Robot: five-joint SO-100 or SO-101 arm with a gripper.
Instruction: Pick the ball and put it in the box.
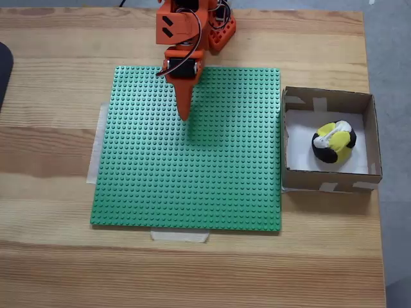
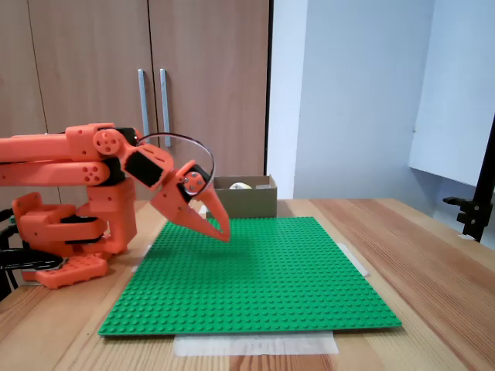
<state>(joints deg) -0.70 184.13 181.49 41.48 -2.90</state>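
The yellow, black and white ball (image 1: 334, 142) lies inside the brown cardboard box (image 1: 294, 177) at the right of the table in a fixed view from above. From the side, the box (image 2: 251, 202) stands at the far end of the green plate, with the top of the ball (image 2: 240, 185) peeking over its rim. My orange gripper (image 1: 185, 115) hangs over the upper middle of the green studded baseplate (image 1: 192, 192), well left of the box. In the side view the gripper (image 2: 223, 233) points down at the plate, fingers together, holding nothing.
The green baseplate (image 2: 255, 278) is taped to a wooden table (image 1: 58, 256). The arm's orange base (image 2: 66, 232) sits at the table's far edge in the view from above. A dark object (image 1: 4, 70) lies at the left edge. Wooden cabinets (image 2: 155, 77) stand behind.
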